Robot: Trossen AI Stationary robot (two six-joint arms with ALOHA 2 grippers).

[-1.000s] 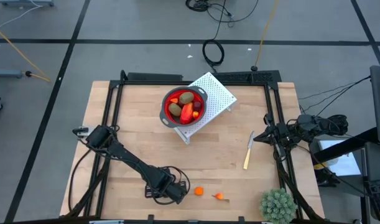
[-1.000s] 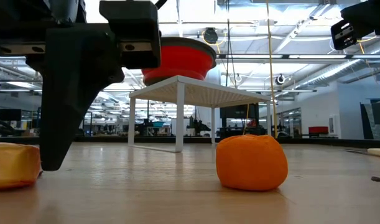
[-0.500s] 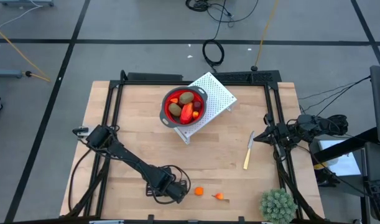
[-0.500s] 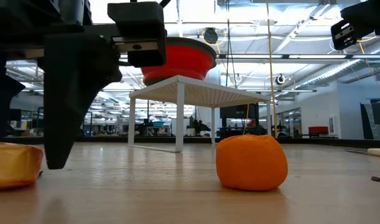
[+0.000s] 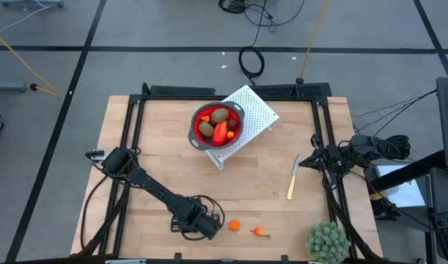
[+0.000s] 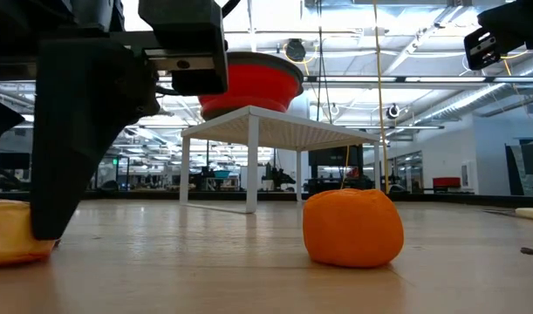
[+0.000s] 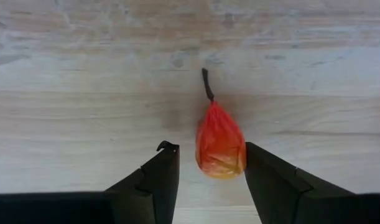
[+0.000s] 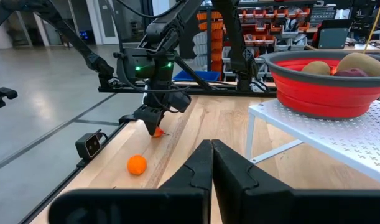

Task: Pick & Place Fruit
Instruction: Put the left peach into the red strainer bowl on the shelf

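Red-orange fruit piece (image 7: 219,142), teardrop shape with a dark stem, is the target. Landmark used throughout: red bowl (image 5: 200,117) on the white perforated stand (image 5: 256,110).

High view: left tool (image 5: 211,226) is down at the desk's (image 5: 158,161) near edge, far from the bowl on the side away from the stand's back. An orange ball (image 5: 234,225) sits just beside it, and a smaller orange bit (image 5: 259,232) a little further on. The bowl already holds several fruit, with olive-brown ovals visible. Right tool (image 5: 306,163) waits well off to the bowl's right, near a pale-handled knife (image 5: 292,183).

Low view: a left tool finger (image 6: 78,131) stands down to desk level, right against a yellow-orange piece (image 6: 9,231) at the frame edge. The orange ball (image 6: 352,227) lies free, in front of the stand and bowl.

Left wrist view: the fingers (image 7: 155,180) are spread on either side of the fruit's fat end, with a gap on one side and the other close; no pinch is confirmed.

Right wrist view: the right tool (image 8: 212,163) is pressed together and empty, with the bowl (image 8: 326,87) ahead on its stand.

Doing the step well, in my judgement: centre on the fat end, stay low, close gently since the piece looks soft, and lift straight up before heading for the bowl.
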